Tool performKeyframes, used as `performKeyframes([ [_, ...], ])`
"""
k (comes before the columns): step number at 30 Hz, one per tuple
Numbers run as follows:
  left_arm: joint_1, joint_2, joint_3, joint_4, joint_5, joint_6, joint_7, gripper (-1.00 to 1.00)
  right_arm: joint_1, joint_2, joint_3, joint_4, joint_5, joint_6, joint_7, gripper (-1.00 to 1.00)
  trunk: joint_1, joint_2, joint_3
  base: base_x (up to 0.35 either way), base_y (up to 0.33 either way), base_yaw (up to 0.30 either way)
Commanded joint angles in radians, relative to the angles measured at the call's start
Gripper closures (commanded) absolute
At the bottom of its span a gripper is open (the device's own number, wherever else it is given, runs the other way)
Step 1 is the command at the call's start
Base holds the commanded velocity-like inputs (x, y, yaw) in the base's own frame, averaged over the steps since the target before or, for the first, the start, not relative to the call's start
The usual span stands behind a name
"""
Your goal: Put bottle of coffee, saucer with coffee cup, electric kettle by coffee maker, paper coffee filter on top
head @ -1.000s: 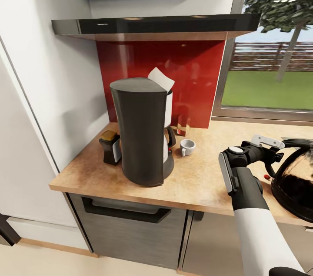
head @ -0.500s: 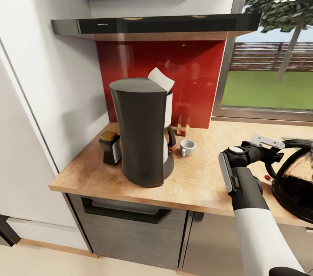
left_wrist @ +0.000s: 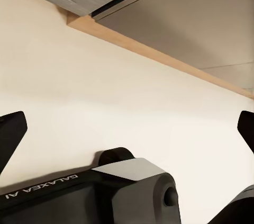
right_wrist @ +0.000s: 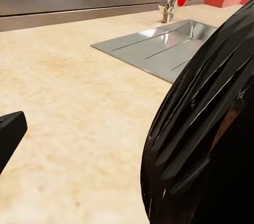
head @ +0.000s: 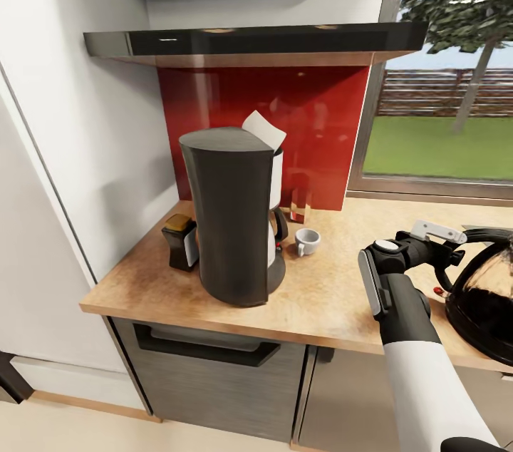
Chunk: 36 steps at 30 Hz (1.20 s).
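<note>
1. Right gripper (head: 450, 250) sits at the black handle of the electric kettle (head: 484, 302), at the right end of the tabletop (head: 328, 295). I cannot tell whether its jaws are clamped on the handle or just beside it.
2. Left gripper (left_wrist: 127, 128) hangs low over pale floor; jaws wide apart, nothing between them.
3. Coffee maker (head: 235, 217) stands left of centre, paper coffee filter (head: 263, 130) poking up at its top. Bottle of coffee (head: 182, 242) is just left of it, coffee cup (head: 307, 241) just right, towards the far side. I can't make out the saucer.
4. Risk: the kettle is well apart from the machine. If the grip is shallow, it could swing or slip when lifted.
5. Risk: dragging it left could clip the cup.
6. Writing: part of "GALAXEA" reads on the left wrist housing. Bottle label is too small to read.
</note>
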<state>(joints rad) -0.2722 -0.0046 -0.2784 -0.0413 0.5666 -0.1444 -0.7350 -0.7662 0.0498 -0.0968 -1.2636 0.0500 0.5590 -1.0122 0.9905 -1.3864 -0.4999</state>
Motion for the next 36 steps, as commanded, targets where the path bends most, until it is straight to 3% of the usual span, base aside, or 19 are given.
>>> performKeyframes([
  [1, -0.001, 0.000, -0.008, 0.001, 0.006, -0.008, -0.001, -1.00, -0.001, 0.001, -0.001, 0.000, 0.005, 0.009, 0.000, -1.00, 0.000, -0.001, -0.001, 0.000, 0.000, 0.000],
  [5, -0.001, 0.000, -0.008, 0.001, 0.006, -0.008, -0.001, -1.00, -0.001, 0.001, -0.001, 0.000, 0.005, 0.009, 0.000, -1.00, 0.000, -0.001, -0.001, 0.000, 0.000, 0.000],
  [6, -0.001, 0.000, -0.008, 0.001, 0.006, -0.007, -0.001, -1.00, -0.001, 0.001, -0.001, 0.000, 0.005, 0.009, 0.000, 1.00, 0.000, -0.001, -0.001, 0.000, 0.000, 0.000],
  [32, -0.001, 0.000, -0.008, 0.001, 0.006, -0.008, -0.001, -1.00, -0.001, 0.001, -0.021, 0.000, 0.004, 0.009, 0.001, 1.00, 0.000, -0.001, -0.001, 0.000, 0.000, 0.000],
  [36, -0.001, 0.000, -0.008, 0.001, 0.006, -0.008, -0.001, -1.00, -0.001, 0.001, -0.021, 0.000, 0.004, 0.009, 0.001, 1.00, -0.015, 0.027, 0.012, 0.000, 0.000, 0.000],
])
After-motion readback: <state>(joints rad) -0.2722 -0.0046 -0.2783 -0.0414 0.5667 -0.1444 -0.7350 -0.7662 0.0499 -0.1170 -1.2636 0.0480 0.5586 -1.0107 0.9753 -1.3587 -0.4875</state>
